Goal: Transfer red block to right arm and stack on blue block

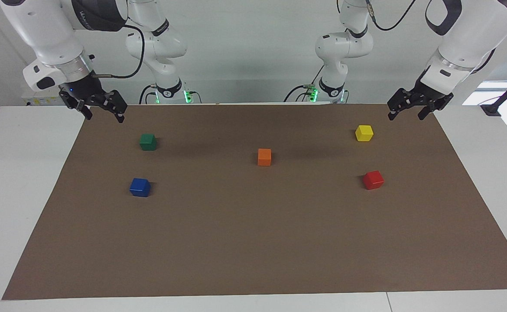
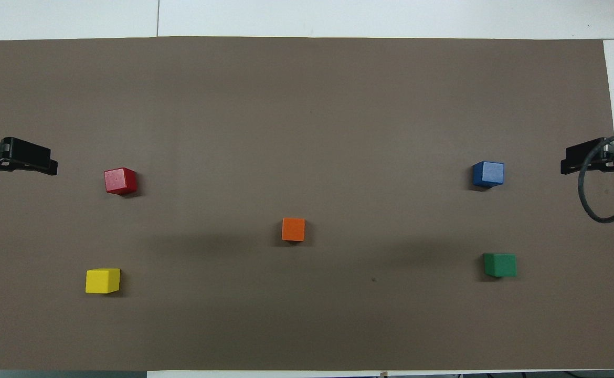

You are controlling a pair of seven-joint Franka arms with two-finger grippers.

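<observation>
Facing view: the glossy red block (image 1: 373,180) sits on the brown mat (image 1: 253,242) toward the left arm's end, farther from the robots than the yellow cube (image 1: 364,133). Left gripper (image 1: 411,110) and right gripper (image 1: 102,112) hang spread apart, empty, over the mat's two short ends.

Overhead view: only gripper tips show; the blue block (image 2: 488,174) lies well apart from the red block.

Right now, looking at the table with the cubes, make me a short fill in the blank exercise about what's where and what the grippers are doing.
1. The red block lies toward the ____ arm's end of the table.
2. The cube nearer to the robots than the blue block at that end is ____.
3. The cube near the middle of the brown mat is ____.
4. The left gripper and right gripper both hold ____.

Missing words: left; green; orange; nothing
</observation>
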